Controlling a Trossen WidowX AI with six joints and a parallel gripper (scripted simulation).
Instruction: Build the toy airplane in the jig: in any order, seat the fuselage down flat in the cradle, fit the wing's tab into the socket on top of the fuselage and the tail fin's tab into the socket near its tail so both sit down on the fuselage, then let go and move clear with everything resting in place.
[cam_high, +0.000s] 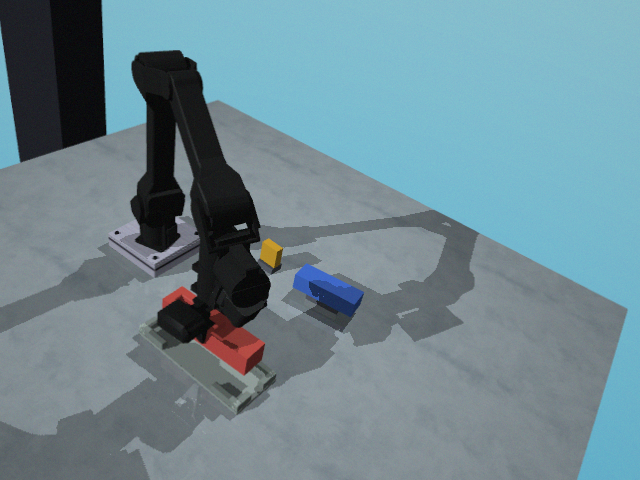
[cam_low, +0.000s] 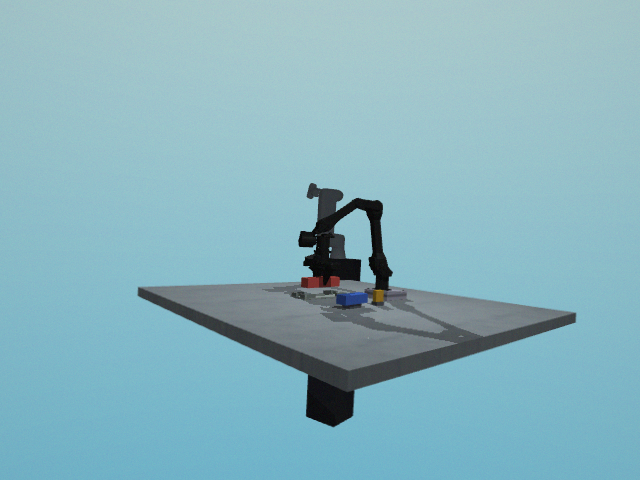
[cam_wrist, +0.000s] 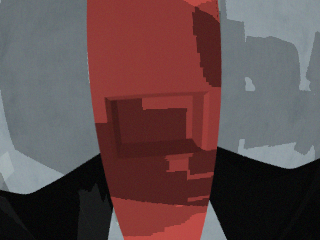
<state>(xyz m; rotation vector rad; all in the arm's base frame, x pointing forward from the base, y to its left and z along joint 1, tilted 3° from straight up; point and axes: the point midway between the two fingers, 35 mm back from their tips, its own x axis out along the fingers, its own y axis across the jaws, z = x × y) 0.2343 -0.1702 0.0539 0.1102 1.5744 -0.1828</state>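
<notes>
Matt red fuselage (cam_high: 232, 343), matt pale-grey cradle (cam_high: 206, 366), and mottled, stone-like grey table (cam_high: 413, 392).

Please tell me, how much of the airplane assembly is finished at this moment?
Nothing looks finished yet. In hand: the claw grips the red fuselage over the grey jig; whether it sits flat is unclear. Left: the blue wing and yellow tail fin lie on the table, unfitted.

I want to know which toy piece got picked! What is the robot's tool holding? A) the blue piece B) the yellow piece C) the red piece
C: the tool is shut on the red piece over the grey jig; the yellow piece and blue piece lie apart on the table.
</notes>
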